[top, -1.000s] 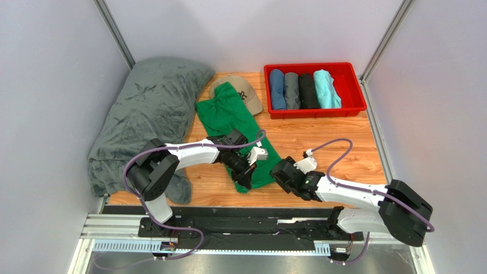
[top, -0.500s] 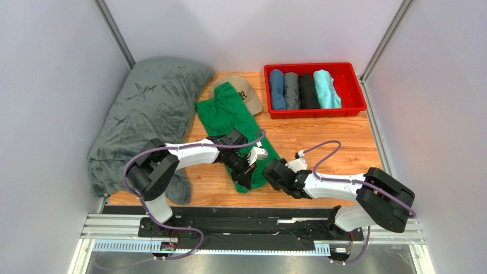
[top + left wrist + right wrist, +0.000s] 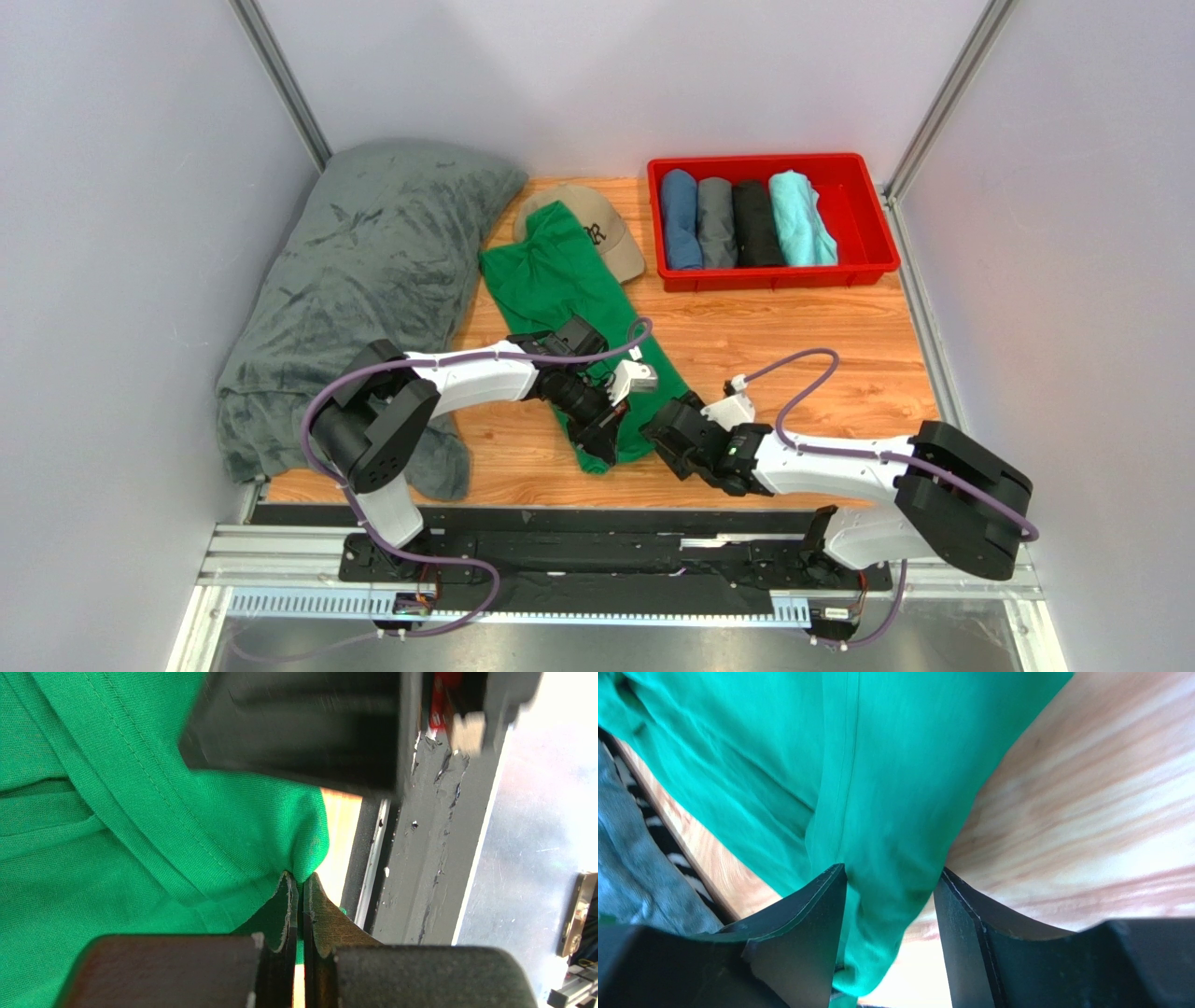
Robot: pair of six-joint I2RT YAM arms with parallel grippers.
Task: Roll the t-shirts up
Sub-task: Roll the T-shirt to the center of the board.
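A bright green t-shirt point(image 3: 561, 280) lies stretched along the wooden table, its collar end by the cap and its hem near the front edge. My left gripper point(image 3: 601, 434) is shut on the near hem corner; in the left wrist view green cloth point(image 3: 105, 812) is pinched between the closed fingertips point(image 3: 302, 880). My right gripper point(image 3: 664, 423) stands open over the hem's right edge. In the right wrist view a fold of the shirt point(image 3: 878, 756) lies between its spread fingers point(image 3: 891, 876). Several rolled t-shirts point(image 3: 739, 220) sit side by side in the red tray point(image 3: 772, 276).
A big dark-grey blanket point(image 3: 351, 280) is heaped along the left side. A tan cap point(image 3: 606, 224) lies under the shirt's far end. The table's front edge and black rail point(image 3: 435, 847) run just beyond the hem. Bare wood point(image 3: 814, 350) shows right of the shirt.
My right gripper has moved left to the shirt's hem edge, narrowing and widening its jaws on the way. The left arm has held still with its grip.
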